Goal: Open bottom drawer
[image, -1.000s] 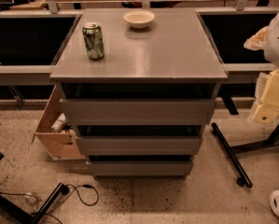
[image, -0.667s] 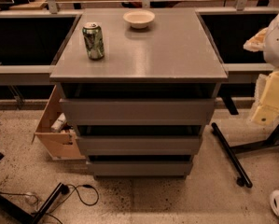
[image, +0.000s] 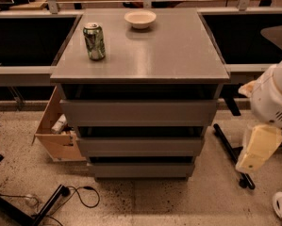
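Note:
The grey cabinet [image: 145,55] has three handleless drawer fronts, all shut. The bottom drawer [image: 141,169] is the lowest and narrowest-looking front, just above the floor. The mid-sized front [image: 140,146] and the tallest front [image: 138,112] sit above it. My arm comes in at the right edge as a white shell with a cream part hanging down; my gripper [image: 258,149] is at that lower end, to the right of the cabinet, level with the middle and bottom drawers and apart from them.
A green can [image: 94,41] and a white bowl [image: 140,19] stand on the cabinet top. An open cardboard box [image: 55,138] leans at the cabinet's left. A black stand leg [image: 230,149] lies on the floor at the right. Cables [image: 79,197] lie at the front left.
My arm at the right has dropped lower and come slightly left, toward the cabinet's side. The drawers, the can and the bowl have not moved.

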{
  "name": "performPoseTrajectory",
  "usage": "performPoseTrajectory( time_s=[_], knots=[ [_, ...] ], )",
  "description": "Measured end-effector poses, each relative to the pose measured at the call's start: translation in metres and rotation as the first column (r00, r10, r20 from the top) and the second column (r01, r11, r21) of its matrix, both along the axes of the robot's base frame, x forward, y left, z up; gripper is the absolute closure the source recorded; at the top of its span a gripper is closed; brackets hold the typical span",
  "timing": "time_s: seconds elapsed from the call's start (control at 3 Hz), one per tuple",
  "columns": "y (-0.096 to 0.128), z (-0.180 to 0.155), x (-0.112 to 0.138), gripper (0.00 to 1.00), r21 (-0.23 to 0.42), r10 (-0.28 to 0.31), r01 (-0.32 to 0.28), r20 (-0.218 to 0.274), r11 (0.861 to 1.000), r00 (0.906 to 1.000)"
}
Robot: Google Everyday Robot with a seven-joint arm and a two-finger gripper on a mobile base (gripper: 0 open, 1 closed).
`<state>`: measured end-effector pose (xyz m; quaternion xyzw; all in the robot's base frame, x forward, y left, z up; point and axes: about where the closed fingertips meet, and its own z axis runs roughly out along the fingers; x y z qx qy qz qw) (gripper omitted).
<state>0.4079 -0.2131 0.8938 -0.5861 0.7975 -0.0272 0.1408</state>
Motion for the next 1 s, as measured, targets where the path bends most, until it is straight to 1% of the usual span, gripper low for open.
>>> performPoseTrajectory(
  time_s=[0.33,0.67,1.0],
  knots=[
    [-0.004,-0.060,-0.018,0.00,-0.080,-0.024,0.021,-0.044,0.997,0.9987],
    [-0.010,-0.120,-0.024,0.00,-0.138,-0.034,0.023,-0.084,0.990,0.9959],
    [-0.007,-0.184,-0.011,0.00,-0.141,-0.026,0.012,-0.099,0.990,0.9947]
  ],
)
